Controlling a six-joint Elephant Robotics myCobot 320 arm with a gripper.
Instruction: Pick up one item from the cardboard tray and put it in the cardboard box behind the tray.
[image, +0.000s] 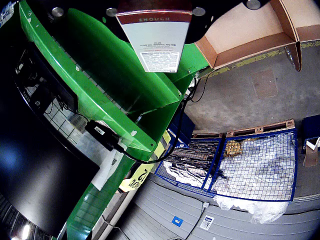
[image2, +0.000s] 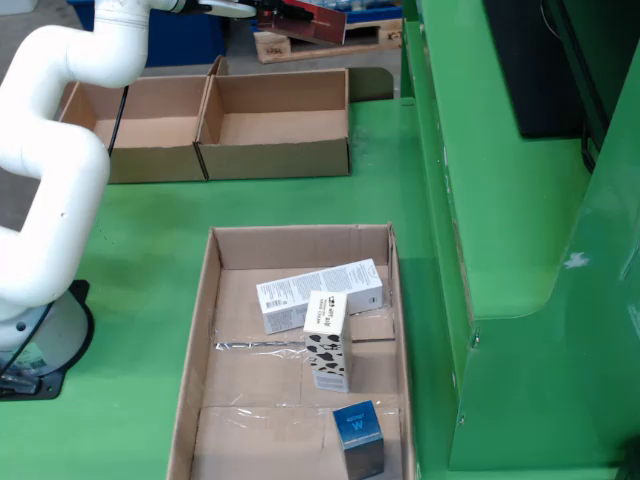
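Green workbench: gripper (image: 155, 15) is carrying a red-and-white printed carton (image: 156, 42), aloft near the open brown cardboard box (image2: 275, 135); grip type unclear, looks light, stiff, slick-faced, best held on broad flat sides.

Blue wire cage (image: 260, 165), wooden pallet (image: 260, 129), black monitor (image: 40, 165), green frame (image2: 520, 250).

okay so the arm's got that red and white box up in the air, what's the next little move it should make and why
Probably lower the red and white box toward the open cardboard box just below it in the fixed view. The item hangs high at the tool near the top edge of that view, above the box's far rim, and that box looks empty. Three items remain in the tray.
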